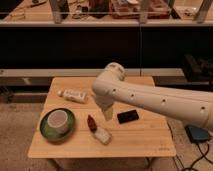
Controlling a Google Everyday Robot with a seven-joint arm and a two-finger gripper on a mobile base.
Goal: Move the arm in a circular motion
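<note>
The large glossy white robot arm is stretching in from the right edge, hanging over the middle of the light wooden table. Its rounded joint is sitting above the tabletop and its narrow tip, the gripper, is pointing down. The gripper is hovering between a flat black rectangular object on its right and a small red-and-white item lying below it. I cannot tell whether the pincer is apart or together. A white cup is resting on a round green plate at the left, and a white tube is lying behind them.
</note>
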